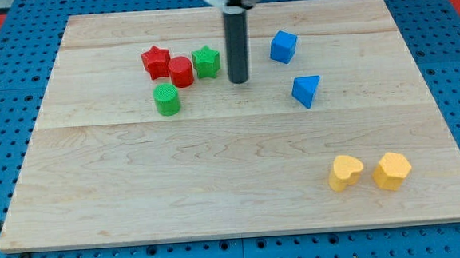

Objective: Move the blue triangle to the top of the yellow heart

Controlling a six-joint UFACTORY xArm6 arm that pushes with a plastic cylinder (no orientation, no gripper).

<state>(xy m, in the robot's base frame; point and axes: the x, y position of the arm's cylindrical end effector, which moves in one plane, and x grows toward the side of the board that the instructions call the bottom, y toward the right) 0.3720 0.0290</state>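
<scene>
Camera view shows a wooden board (pixel 241 184) on a blue pegboard, and all places below are given relative to the blue triangle (pixel 306 90), the block that must be moved.

The rod is the largest thing above the board; my tip (pixel 238 81) rests on the wood to the view's left of the blue triangle and very slightly higher, with a clear gap between them. No gripper is fitted, so nothing is held or clamped; the tip touches no block now.

A blue cube (pixel 283 46) is seen just above the blue triangle, a little to the view's left. Far below it, toward the view's bottom and slightly right, the yellow heart (pixel 345 171) is placed, and a yellow hexagonal block (pixel 392 170) stands just beside the heart on the far side.

Well to the view's left of the blue triangle, beyond the tip, a group is found: a green star (pixel 206 62), a red cylinder (pixel 181 71), a red star (pixel 155 61) and a green cylinder (pixel 166 99).

The coming move is judged to depend on one relation: the heart lies below the triangle, while the tip is at its left. A push from there would send the triangle sideways, so the tip probably must be brought around to its upper side first.
</scene>
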